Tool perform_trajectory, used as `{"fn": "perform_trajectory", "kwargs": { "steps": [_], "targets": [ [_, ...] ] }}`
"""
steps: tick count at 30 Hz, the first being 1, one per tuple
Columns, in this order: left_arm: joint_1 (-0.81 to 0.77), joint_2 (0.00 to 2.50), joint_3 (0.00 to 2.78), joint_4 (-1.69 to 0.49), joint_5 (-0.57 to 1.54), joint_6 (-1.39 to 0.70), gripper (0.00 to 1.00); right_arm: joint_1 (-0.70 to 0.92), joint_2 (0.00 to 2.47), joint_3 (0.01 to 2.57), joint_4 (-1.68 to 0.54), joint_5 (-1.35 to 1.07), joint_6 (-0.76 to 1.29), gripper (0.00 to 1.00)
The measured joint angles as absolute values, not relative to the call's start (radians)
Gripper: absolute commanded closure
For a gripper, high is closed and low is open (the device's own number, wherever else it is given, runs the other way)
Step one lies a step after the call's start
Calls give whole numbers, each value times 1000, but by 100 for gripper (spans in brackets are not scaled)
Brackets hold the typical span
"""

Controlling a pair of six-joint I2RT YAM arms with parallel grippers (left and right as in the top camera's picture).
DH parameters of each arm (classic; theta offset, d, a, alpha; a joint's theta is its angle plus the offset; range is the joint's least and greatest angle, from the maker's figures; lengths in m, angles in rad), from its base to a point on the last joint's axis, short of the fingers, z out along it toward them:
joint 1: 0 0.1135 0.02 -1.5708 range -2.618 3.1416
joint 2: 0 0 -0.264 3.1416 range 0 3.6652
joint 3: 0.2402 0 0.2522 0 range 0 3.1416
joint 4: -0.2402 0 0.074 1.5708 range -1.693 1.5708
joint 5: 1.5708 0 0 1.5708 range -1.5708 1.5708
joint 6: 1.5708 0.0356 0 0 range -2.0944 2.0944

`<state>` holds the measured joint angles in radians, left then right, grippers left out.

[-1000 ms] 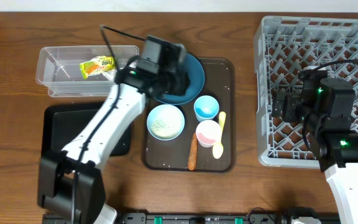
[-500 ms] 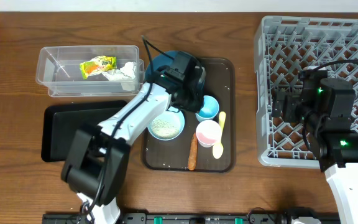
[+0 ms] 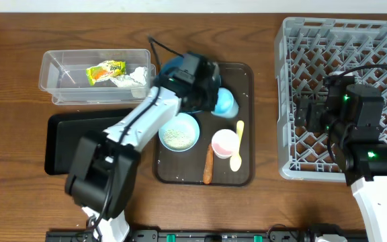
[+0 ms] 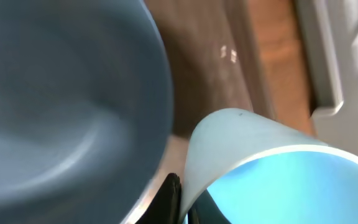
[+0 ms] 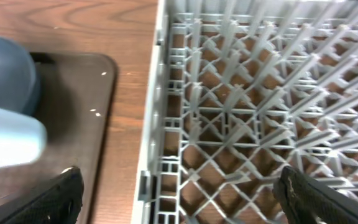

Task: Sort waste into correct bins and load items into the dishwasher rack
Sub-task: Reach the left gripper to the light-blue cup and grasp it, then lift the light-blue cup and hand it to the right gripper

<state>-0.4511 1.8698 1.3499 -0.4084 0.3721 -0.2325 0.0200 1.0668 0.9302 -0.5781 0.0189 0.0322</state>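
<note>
Tub (image 3: 62, 79) holds wrapper (image 3: 106, 71), print unreadable, plus tissue (image 3: 134, 76); left gripper (image 4: 182, 204) clamps tilted light blue cup (image 3: 227, 104); right gripper (image 5: 180, 198) spread wide.

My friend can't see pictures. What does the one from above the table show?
The left pincer grips a tilted light blue cup over a brown tray. The right pincer hangs open over the grey rack. A wrapper and tissue lie in the clear tub.
</note>
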Motion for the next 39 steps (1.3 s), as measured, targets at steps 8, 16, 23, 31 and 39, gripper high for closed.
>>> {"fn": "perform_trajectory", "kwargs": {
  "steps": [8,16,23,31,39],
  "targets": [
    [-305,1786,1371,-369,554,-392,94,20,1126,930,-529,58,69,1],
    [-198,1787,1371,-334,888,-453,94,17,1335,933,-249,-546,18,1],
    [-202,1787,1371,-257,1093,-475,94,21,1472,936,2,-1064,-9,1],
    [-239,1787,1371,-221,1206,-495,94,49,1515,936,94,-1193,-8,1],
    [-268,1787,1371,-220,1236,-498,94,72,1515,936,205,-1221,6,8]
  ]
}}
